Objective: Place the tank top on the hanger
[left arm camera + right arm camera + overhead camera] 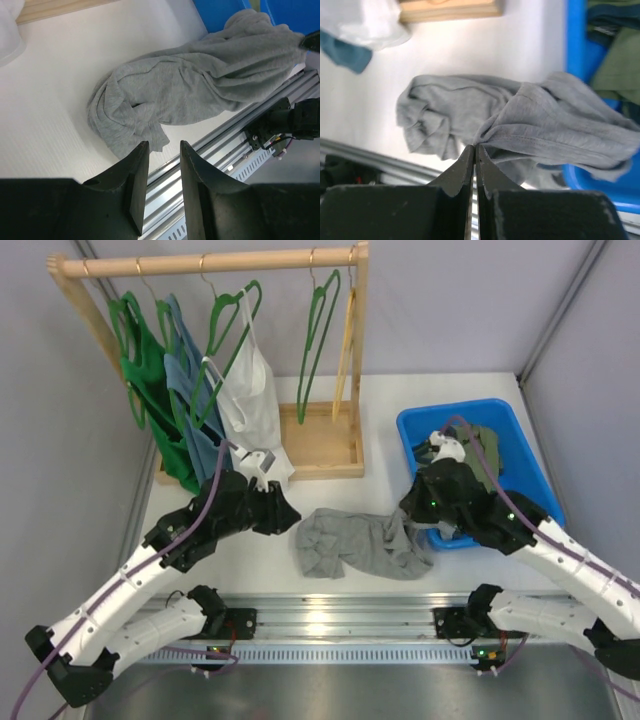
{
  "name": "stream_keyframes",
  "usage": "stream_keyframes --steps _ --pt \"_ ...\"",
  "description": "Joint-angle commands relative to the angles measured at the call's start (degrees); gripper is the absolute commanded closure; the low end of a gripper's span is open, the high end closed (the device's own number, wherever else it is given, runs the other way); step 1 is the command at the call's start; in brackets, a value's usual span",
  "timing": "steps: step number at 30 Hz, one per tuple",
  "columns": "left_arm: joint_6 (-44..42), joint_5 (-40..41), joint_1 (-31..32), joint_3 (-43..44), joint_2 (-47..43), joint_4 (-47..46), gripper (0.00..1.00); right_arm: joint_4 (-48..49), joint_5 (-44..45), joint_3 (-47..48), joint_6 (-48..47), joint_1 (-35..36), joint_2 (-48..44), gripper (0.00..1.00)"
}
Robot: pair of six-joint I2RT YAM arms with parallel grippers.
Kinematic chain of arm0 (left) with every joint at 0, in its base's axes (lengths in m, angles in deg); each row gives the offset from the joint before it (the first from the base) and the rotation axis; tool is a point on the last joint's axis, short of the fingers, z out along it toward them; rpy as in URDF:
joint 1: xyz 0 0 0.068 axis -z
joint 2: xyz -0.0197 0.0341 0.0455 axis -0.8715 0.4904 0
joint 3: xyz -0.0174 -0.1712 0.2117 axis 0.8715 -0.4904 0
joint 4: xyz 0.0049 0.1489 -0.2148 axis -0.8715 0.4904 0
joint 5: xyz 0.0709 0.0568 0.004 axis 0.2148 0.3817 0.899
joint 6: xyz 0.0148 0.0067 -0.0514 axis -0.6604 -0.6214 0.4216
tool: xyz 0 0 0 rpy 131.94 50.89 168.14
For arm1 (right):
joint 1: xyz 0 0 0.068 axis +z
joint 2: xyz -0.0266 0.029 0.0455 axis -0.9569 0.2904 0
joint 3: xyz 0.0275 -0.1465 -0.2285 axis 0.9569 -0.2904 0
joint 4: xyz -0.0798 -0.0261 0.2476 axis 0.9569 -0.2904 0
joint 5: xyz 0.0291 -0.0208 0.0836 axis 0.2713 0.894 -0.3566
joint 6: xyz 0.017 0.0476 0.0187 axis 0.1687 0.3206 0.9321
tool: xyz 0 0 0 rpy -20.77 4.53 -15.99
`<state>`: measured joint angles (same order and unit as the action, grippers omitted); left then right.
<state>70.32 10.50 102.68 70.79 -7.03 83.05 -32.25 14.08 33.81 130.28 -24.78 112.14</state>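
1. The tank top point(355, 545) lies crumpled on the tabletop point(430, 395) between the two arms. Its right end is draped over the near-left corner of the blue bin point(512, 410).
2. It looks light, limp and soft-knit. It will likely sag and fold from any single hold, and a firm pinch should do it no harm.
3. I judge the best holds to be the thin shoulder straps or the neckline hem, one per arm, so the opening spreads. In this heap I cannot tell which fold is a strap.
4. The right gripper point(474, 148) has its jaws clenched on a hemmed fold of the tank top, and the cloth gathers to a point at the tips.
5. The left gripper point(164, 147) has its jaws released with nothing between them. It hovers near the garment's left end.
6. The blue bin holds an olive-green garment point(487, 448) and a dark garment point(612, 17). The right arm hides the rest.
7. The hanger point(318, 340) hangs bare on the wooden rack point(205, 262), just beside a yellow hanger point(346, 340) and well apart from the tank top.
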Motion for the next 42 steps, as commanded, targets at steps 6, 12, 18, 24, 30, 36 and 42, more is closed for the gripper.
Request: stream_keyframes --steps 6,12,18,24,30,36,42 --pt "5.2 10.7 0.1 -1.6 -2.8 1.2 0.63 13.4 2.9 2.8 6.7 18.3 15.5 1.0" --pt "7.0 11.0 0.1 -4.0 -2.1 1.5 0.62 23.4 -1.9 1.1 7.7 25.6 23.7 1.0" --pt "5.9 2.7 0.2 -6.0 1.3 -2.9 0.62 24.0 -2.4 1.7 7.5 29.1 28.2 0.88" --pt "1.6 -7.4 1.2 -6.2 5.7 -9.9 0.6 18.2 4.4 -3.7 10.7 29.2 17.3 0.46" --pt "-0.1 -4.6 11.9 -3.7 12.2 -13.6 0.6 7.3 12.1 -12.1 20.1 29.1 2.4 0.5" --pt "1.1 2.7 21.8 -2.6 20.6 -22.7 0.6 -0.8 15.0 -18.9 27.9 29.1 -8.0 0.58" --pt "-2.8 7.7 26.2 4.4 32.5 -26.7 0.58 -5.9 16.9 -20.9 31.3 29.1 -9.9 0.64"
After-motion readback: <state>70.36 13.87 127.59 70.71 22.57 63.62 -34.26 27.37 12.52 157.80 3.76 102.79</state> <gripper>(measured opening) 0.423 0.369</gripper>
